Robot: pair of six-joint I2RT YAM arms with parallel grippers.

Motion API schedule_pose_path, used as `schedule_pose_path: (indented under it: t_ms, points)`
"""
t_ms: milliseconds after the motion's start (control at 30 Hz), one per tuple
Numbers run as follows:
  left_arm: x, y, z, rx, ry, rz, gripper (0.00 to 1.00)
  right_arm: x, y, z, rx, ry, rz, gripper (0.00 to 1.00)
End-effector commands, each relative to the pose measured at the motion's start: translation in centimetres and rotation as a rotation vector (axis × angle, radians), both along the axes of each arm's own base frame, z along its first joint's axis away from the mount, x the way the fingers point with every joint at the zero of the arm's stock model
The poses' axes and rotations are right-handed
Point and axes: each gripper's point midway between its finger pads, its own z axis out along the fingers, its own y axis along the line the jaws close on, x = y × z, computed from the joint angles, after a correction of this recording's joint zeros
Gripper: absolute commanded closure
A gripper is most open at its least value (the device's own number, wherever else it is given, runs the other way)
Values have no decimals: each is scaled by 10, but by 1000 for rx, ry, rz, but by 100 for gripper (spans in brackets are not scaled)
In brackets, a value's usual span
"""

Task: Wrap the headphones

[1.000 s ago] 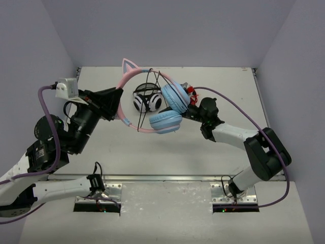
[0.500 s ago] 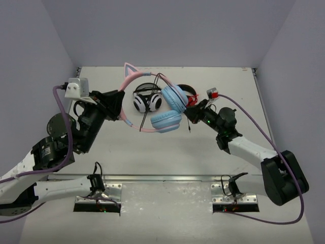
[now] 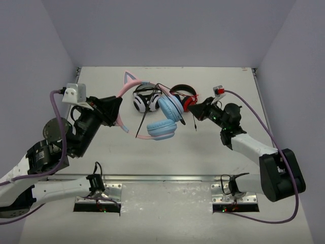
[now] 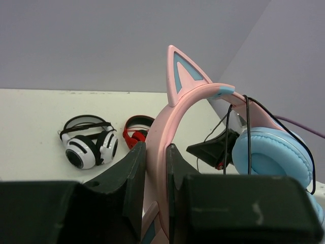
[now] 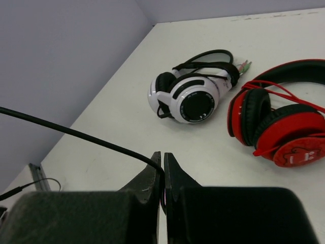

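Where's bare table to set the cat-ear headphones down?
Widest bare patch: the table strip between the held headphones and the near edge. Also the far right corner beyond the red-and-black headphones. Crowded: centre-far, where those and the white-and-black headphones lie beside the raised pair.

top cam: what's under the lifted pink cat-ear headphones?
White-and-black headphones and red-and-black headphones lie on the table beneath. The pink headphones have one blue ear cup covering part of each from above.
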Motion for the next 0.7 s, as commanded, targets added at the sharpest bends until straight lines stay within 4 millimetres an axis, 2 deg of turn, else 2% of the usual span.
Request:
schedule_pose_path:
  t_ms: [0, 33, 100, 133, 167, 200, 233, 367, 433, 600, 667]
  points:
    - [-18, 17, 74, -372, -135, -55, 100, -14, 23, 6, 59, 32, 121, 99]
    - [-19, 16, 82, -408, -156, -67, 100, -17, 28, 6, 56, 33, 131, 99]
    - [-15, 5, 83, -414, -160, -79, 100, -29, 46, 7, 45, 25, 174, 99]
    - [-15, 3, 89, -441, -178, -84, 100, -34, 51, 10, 42, 9, 190, 99]
    - [-11, -2, 87, -439, -172, -71, 100, -36, 54, 12, 41, 2, 187, 99]
    - [-8, -4, 86, -446, -168, -59, 100, -45, 63, 14, 44, -5, 207, 99]
    - [-7, 0, 93, -495, -184, -44, 100, -50, 67, 19, 50, -22, 215, 99]
    - [10, 7, 79, -589, -126, 94, 100, -68, 81, 31, 70, -64, 210, 99]
    - [16, 8, 76, -628, -111, 137, 100, -84, 91, 36, 92, -85, 230, 99]
    - [27, 1, 72, -678, -103, 193, 100, -107, 115, 40, 80, -126, 236, 99]
    - [35, -1, 63, -657, -87, 253, 100, -119, 125, 41, 70, -137, 245, 99]
